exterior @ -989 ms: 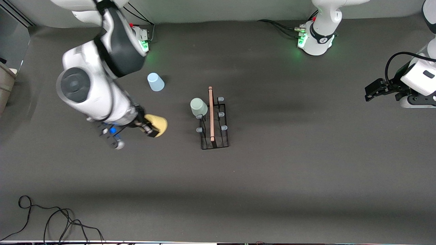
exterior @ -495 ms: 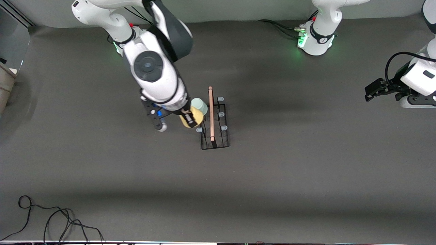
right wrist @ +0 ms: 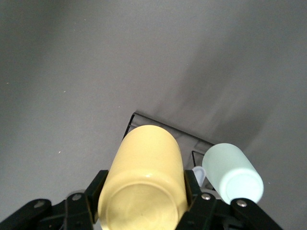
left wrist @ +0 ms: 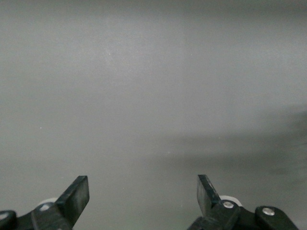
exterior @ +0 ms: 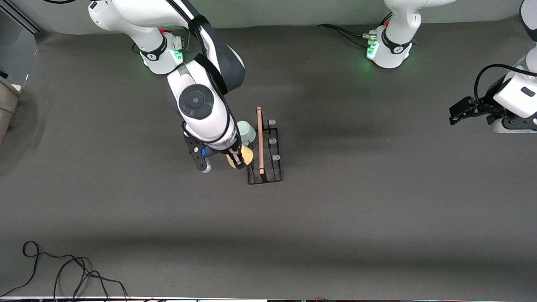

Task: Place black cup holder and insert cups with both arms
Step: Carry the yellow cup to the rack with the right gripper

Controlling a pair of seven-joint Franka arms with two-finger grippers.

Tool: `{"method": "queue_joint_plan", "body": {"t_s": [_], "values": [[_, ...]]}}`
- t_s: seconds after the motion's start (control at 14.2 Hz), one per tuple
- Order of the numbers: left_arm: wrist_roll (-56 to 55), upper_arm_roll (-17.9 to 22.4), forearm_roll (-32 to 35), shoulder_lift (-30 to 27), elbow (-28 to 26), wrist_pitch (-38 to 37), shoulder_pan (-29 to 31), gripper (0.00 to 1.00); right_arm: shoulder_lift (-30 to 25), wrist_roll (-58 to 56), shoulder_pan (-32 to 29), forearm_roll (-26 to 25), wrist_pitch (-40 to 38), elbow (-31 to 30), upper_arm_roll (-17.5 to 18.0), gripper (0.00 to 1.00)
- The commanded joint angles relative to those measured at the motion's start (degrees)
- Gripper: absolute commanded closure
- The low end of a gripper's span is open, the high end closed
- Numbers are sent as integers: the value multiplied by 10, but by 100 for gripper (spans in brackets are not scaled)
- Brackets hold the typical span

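While your right end effector (exterior: 235,160) grips the yellow cup (exterior: 244,157) over the black rack (exterior: 265,167) at mid-bench, the mint cup (exterior: 246,131) sits on a peg beside it; your left end effector (left wrist: 143,196) waits, fingers wide, over bare bench (exterior: 335,218).

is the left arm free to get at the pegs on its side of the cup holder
Probably yes. The left hand waits open off at its end of the table, and the three bare pegs on the black cup holder face it with nothing between.
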Motion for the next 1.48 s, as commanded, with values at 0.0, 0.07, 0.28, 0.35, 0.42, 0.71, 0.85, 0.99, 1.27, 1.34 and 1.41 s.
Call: {"method": "queue_joint_plan", "body": {"t_s": [0.0, 0.07, 0.28, 0.35, 0.42, 0.71, 0.85, 0.99, 1.27, 1.34, 1.41], "values": [[-11, 3, 9, -5, -3, 3, -7, 0, 11, 12, 9, -6, 29, -12, -2, 100], [-11, 3, 9, -5, -3, 3, -7, 0, 17, 12, 12, -6, 37, -14, -2, 100], [-11, 3, 9, -5, -3, 3, -7, 0, 32, 12, 13, -6, 67, -27, -2, 100], [-11, 3, 9, -5, -3, 3, -7, 0, 35, 12, 13, -6, 77, -31, -2, 100], [-11, 3, 9, -5, -3, 2, -7, 0, 41, 12, 13, -6, 88, -36, -2, 100], [-11, 3, 9, -6, -3, 1, -7, 0, 65, 12, 12, -6, 104, -37, -1, 100], [-11, 3, 9, -6, -3, 0, -7, 0, 66, 11, 12, -6, 104, -35, -1, 38], [-11, 3, 9, -6, -3, 1, -7, 0, 58, 8, 11, -4, 98, -28, -2, 0], [-10, 3, 9, -6, -1, 0, -6, 0, 23, 5, 6, -6, -2, 20, -6, 0], [-10, 3, 9, -6, -1, 0, -6, 0, 14, 1, 6, -6, -39, 39, -6, 0], [-10, 3, 9, -5, -1, 1, -6, 0, -3, -1, 5, -6, -75, 54, -6, 0]]}}
